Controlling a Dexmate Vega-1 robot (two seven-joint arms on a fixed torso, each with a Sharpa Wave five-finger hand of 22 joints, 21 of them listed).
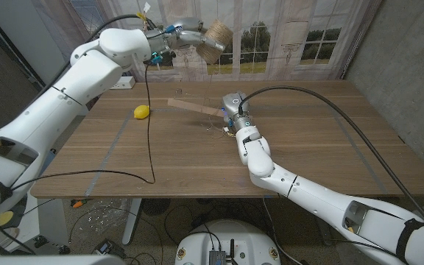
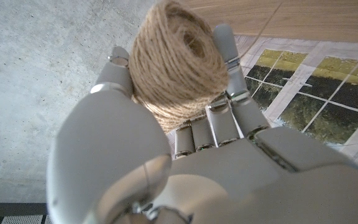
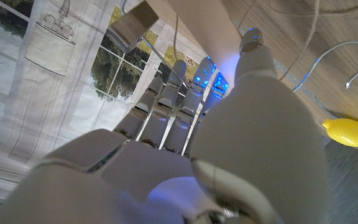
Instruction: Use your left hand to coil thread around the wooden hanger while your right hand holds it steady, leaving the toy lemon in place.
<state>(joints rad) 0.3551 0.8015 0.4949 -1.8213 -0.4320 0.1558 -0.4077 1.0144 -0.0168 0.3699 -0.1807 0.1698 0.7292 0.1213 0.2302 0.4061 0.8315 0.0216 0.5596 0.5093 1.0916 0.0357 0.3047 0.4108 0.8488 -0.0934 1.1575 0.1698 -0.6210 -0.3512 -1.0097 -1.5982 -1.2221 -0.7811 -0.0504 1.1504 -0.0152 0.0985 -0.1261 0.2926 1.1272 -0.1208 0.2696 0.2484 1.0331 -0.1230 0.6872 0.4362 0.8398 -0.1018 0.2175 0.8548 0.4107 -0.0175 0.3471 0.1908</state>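
A ball of brown twine (image 1: pixel 215 34) is gripped high above the wooden table (image 1: pixel 308 147) by the robot's white left hand (image 1: pixel 190 37), while its right hand (image 1: pixel 234 110) holds a flat wooden hanger (image 1: pixel 193 107).

In the left wrist view the fingers (image 2: pixel 225 56) are seen clamped round the rough, round ball of twine (image 2: pixel 176 59). In the right wrist view the right hand (image 3: pixel 185 143) is seen with its fingers (image 3: pixel 166 99) curled over the pale hanger (image 3: pixel 135 18), apparently lifting one end of it mid-table; its metal hook (image 3: pixel 337 59) lies bare beside the small yellow toy lemon (image 3: pixel 348 132), well to the left. The hanger is judged stiff and light, best held near one end. The twine is judged soft, light and grippy, likely to snag; it is best held by the ball's sides so that it can pay out.
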